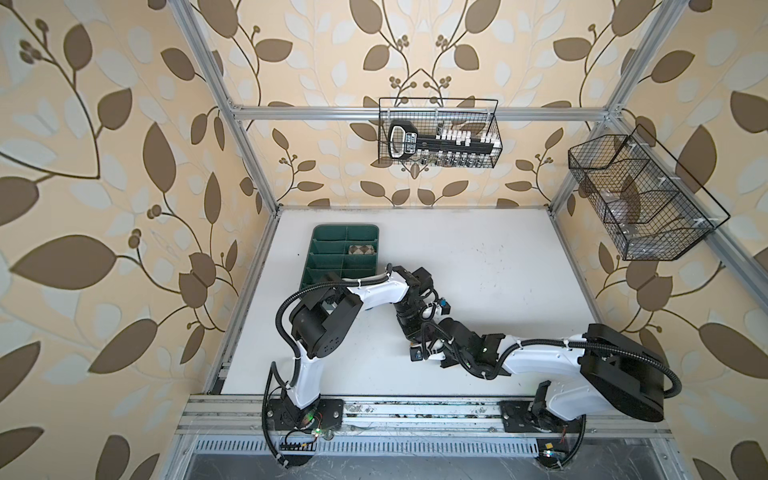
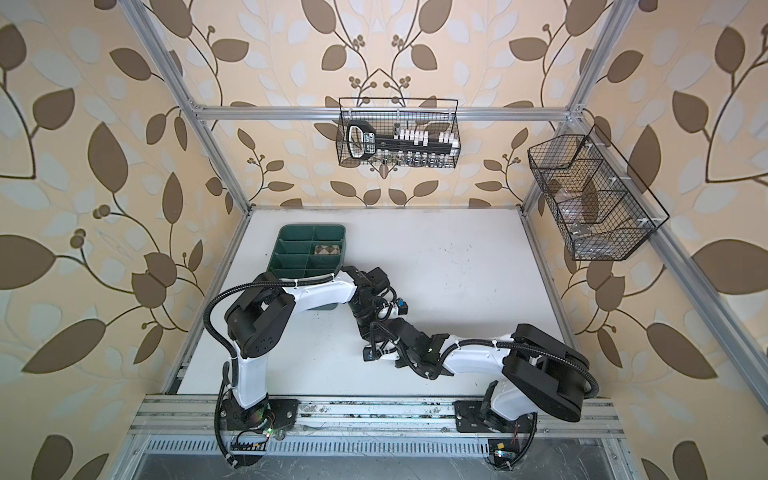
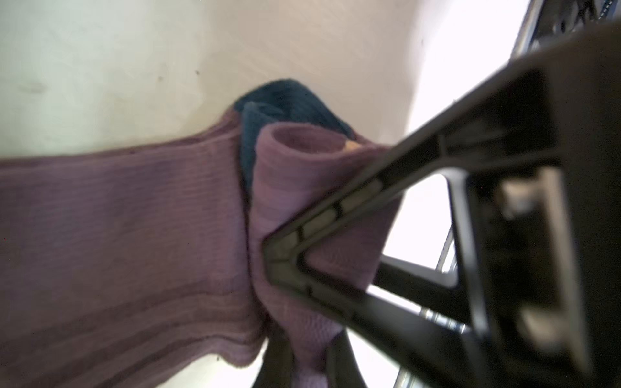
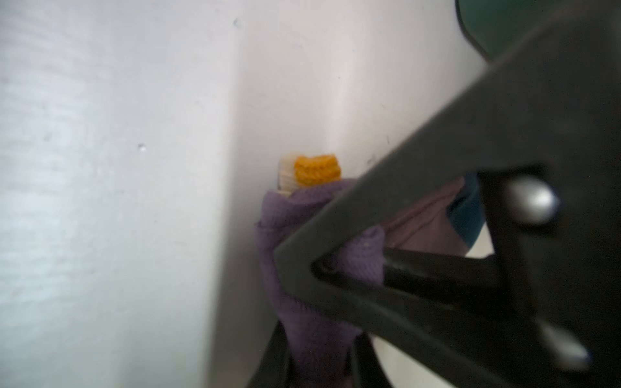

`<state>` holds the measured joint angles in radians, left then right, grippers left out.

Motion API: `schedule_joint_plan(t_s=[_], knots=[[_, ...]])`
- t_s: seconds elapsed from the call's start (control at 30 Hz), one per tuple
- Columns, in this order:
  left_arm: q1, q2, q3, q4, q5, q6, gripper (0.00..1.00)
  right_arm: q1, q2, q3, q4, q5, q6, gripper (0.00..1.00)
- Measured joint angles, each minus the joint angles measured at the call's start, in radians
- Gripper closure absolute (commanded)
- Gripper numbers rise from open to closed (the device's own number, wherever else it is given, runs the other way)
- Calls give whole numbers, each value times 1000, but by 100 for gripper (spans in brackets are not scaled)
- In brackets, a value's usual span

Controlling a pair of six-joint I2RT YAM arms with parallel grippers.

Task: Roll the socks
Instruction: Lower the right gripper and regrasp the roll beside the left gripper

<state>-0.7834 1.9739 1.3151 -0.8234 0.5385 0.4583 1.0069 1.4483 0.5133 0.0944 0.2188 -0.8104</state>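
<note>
A purple sock (image 3: pixel 117 235) lies across the white table in the left wrist view, its dark blue toe (image 3: pixel 292 100) folded up behind a purple roll. My left gripper (image 3: pixel 307 366) is shut on a fold of that purple fabric. In the right wrist view my right gripper (image 4: pixel 319 362) is also shut on purple fabric (image 4: pixel 279 218), just below the orange-yellow cuff (image 4: pixel 316 169). In both top views the two wrists meet mid-table and hide this sock. The tan argyle sock (image 1: pixel 362 249) (image 2: pixel 327 250) sits rolled in a tray compartment.
The green divided tray (image 1: pixel 318 245) stands at the table's back left, partly under the left arm. One wire basket (image 1: pixel 438 133) hangs on the back wall and another (image 1: pixel 640 195) on the right wall. Each wrist view is crossed by the other gripper's black finger (image 3: pixel 336 215).
</note>
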Motion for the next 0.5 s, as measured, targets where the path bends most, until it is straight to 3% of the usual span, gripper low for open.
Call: schedule_joint_plan(t_s=[0.13,0.23,0.33,0.5], knots=[[-1,-33,-26,28,-69,-45,56,6,19,56,-78,15,47,100],[-2,-97,-72,84,-187,-73,48,8,26,103,-163,10,92,100],[-7,-234,-163,177,-386,-101,41,6,23,142,-246,1,158,100],[11,-583,-315,362,-769,-122,29,-3,-11,165,-412,-65,250,100]])
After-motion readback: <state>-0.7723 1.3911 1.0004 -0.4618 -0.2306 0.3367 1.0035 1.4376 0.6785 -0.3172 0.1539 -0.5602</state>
